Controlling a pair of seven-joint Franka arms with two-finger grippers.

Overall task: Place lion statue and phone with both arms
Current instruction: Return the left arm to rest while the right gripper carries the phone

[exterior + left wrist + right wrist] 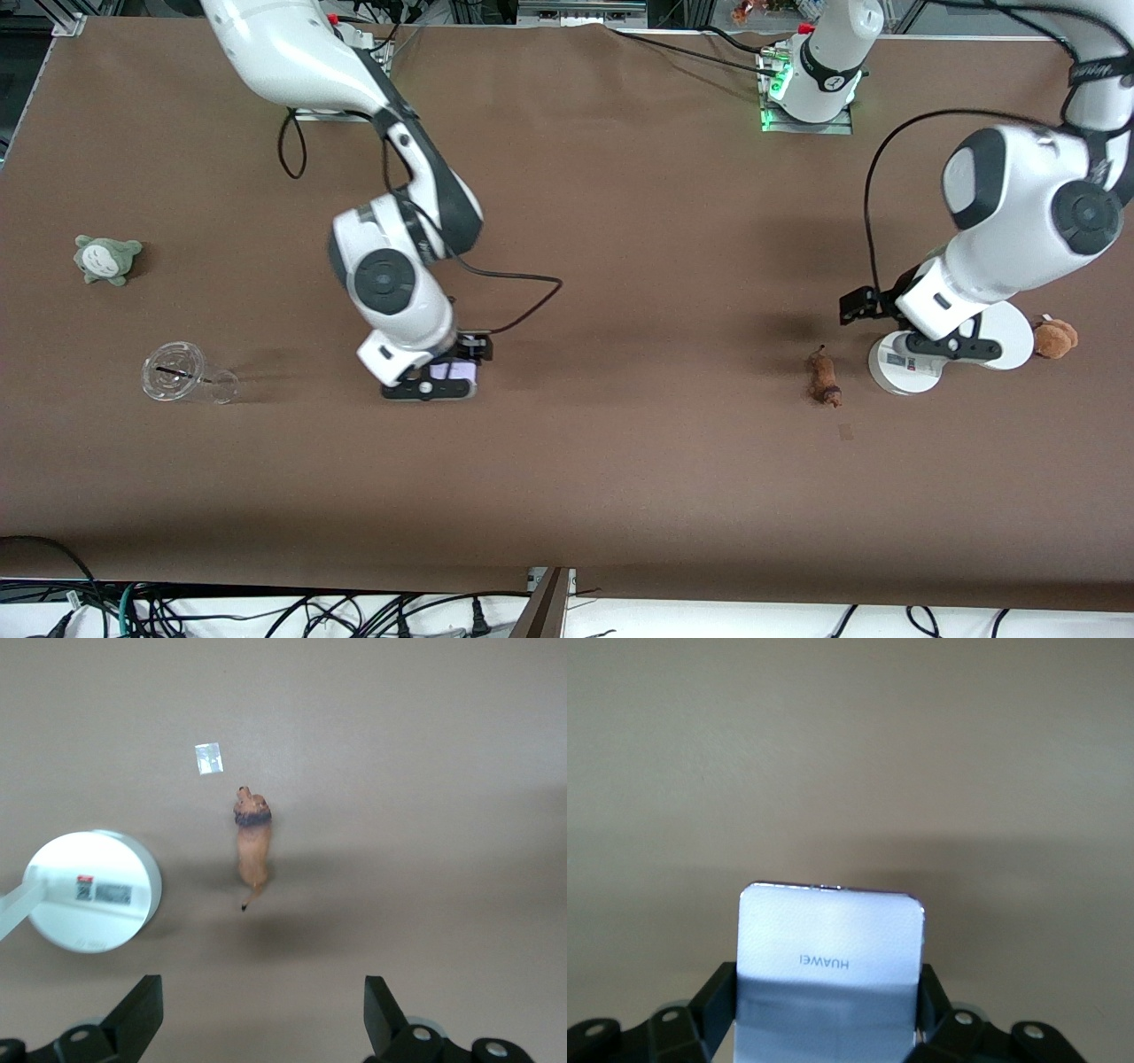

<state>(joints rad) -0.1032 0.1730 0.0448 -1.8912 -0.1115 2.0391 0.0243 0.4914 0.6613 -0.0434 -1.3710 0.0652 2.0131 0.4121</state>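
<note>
The table (620,266) wears a plain matte brown cover. The lion statue (252,843) is orange-brown with a darker brown mane and dark tail tip. The phone (830,979) is pale lavender-white, lettered in grey (the brand name reads upside down here). The round-based stand (89,892) is white with a small black-and-red label. A little square scrap (209,758) is whitish. The plush toy (1054,338) is fuzzy brown; another plush (106,258) is grey-green with a cream belly. The cup (188,377) is clear plastic.

A grey-green plush toy (107,259) and a clear plastic cup (186,374) on its side lie toward the right arm's end. A white round-based stand (904,363) and fuzzy brown plush toy (1054,338) sit toward the left arm's end.
</note>
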